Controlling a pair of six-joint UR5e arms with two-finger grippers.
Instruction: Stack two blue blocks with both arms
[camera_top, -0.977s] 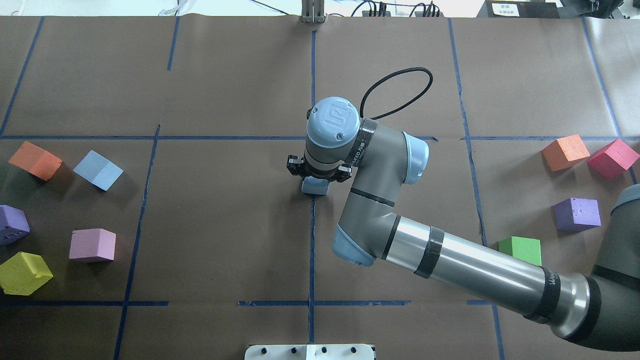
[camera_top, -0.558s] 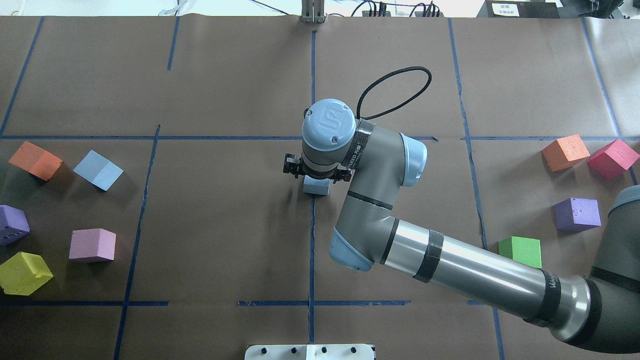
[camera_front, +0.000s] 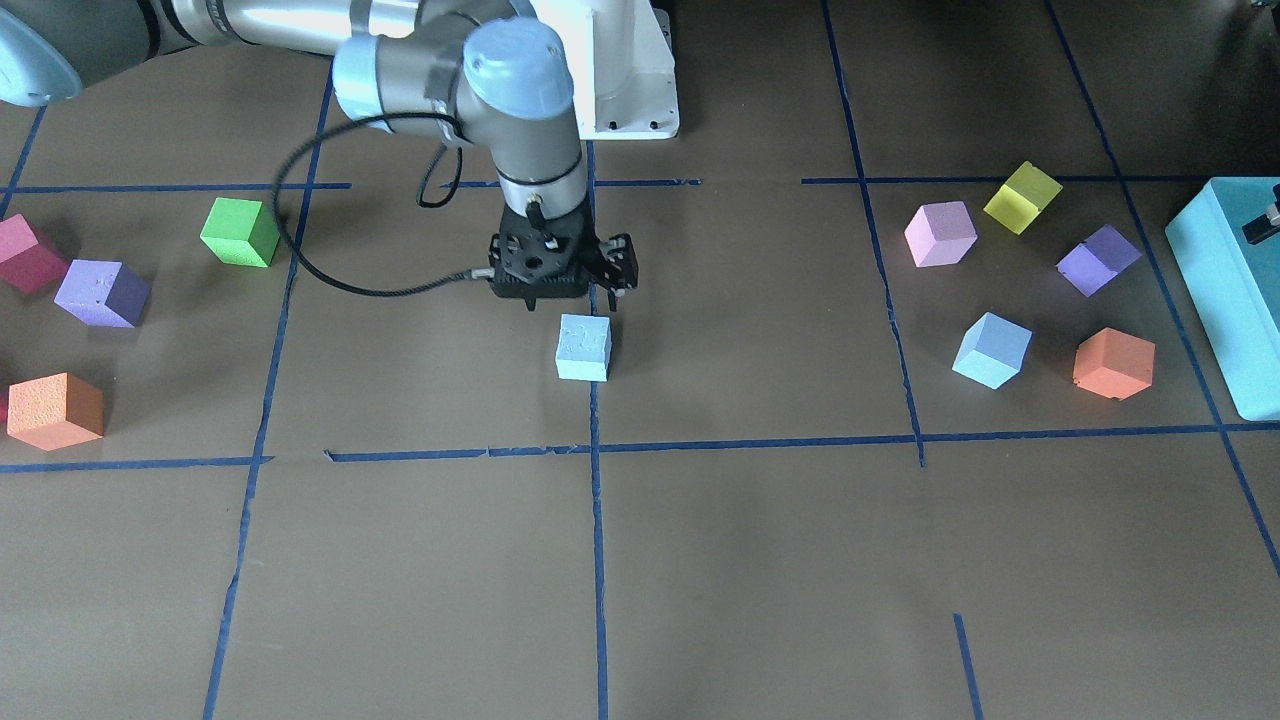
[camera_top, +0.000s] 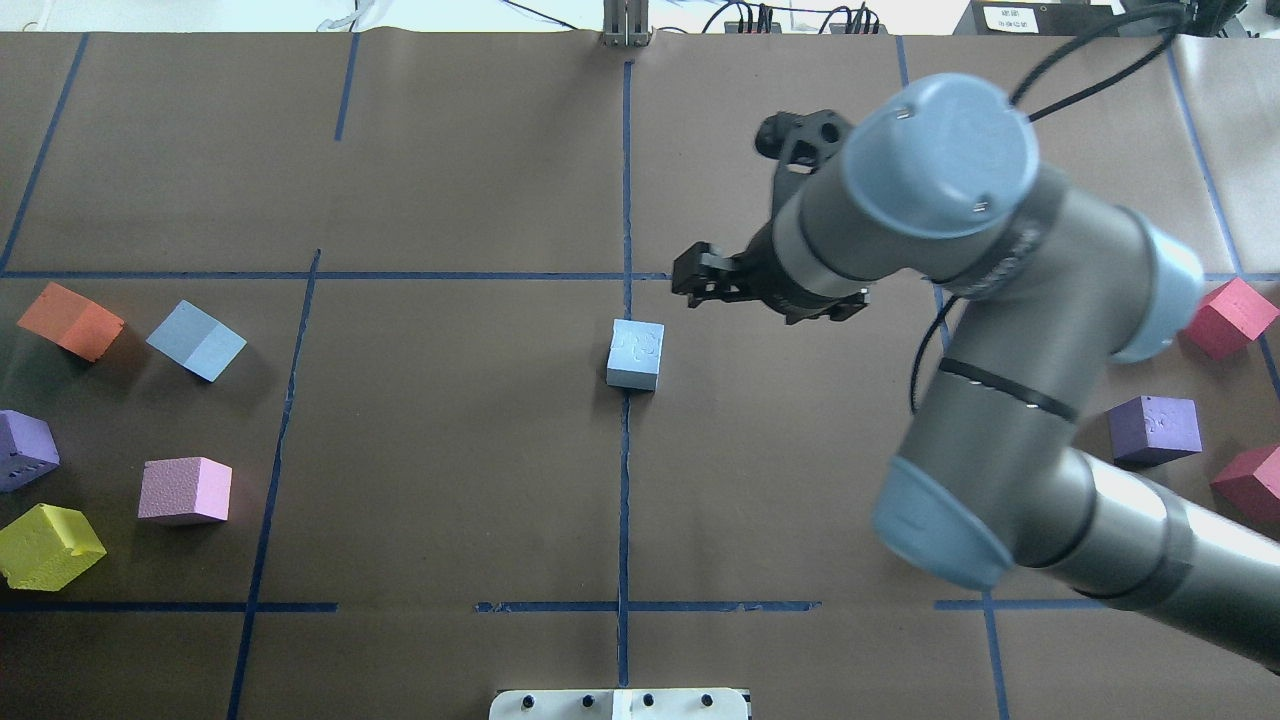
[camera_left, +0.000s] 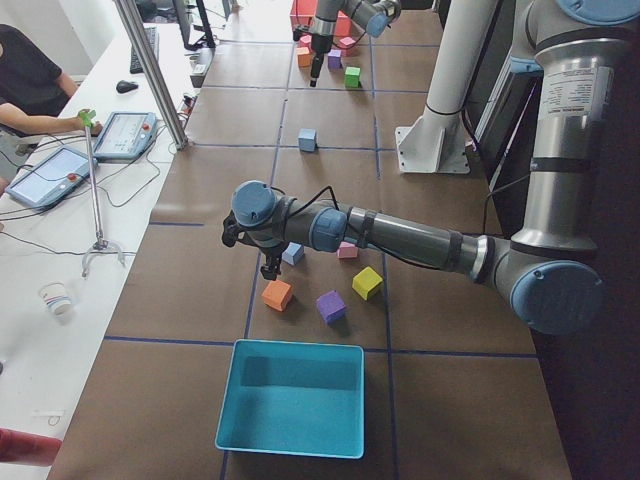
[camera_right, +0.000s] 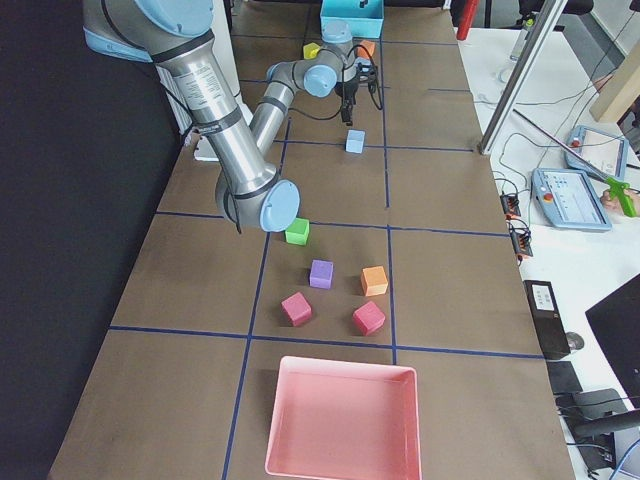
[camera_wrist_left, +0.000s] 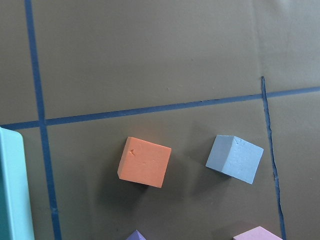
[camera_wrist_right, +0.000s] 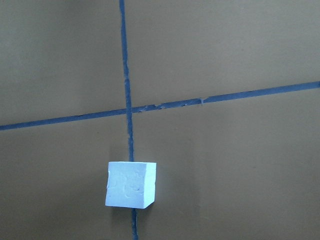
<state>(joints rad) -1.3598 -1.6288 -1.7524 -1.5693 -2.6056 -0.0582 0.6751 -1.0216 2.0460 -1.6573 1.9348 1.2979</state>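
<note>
The centre block (camera_top: 634, 354) sits free on the tape line. The right gripper (camera_front: 570, 298) hangs near it, fingers spread and empty. The left gripper (camera_left: 270, 268) hovers over the second block (camera_top: 196, 340); its fingers are open. Align with the skewed faces and avoid the orange block (camera_wrist_left: 144, 162).

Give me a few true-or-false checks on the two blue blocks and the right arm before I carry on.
1. The two blue blocks are stacked. False: the centre blue block stands alone on the table, and the other blue block lies far off on the robot's left side.
2. The jaws of the right arm hold nothing. True.
3. The centre blue block sits on a blue tape line. True.
4. The other blue block's nearest neighbour is a green block. False: an orange block lies beside it.
</note>
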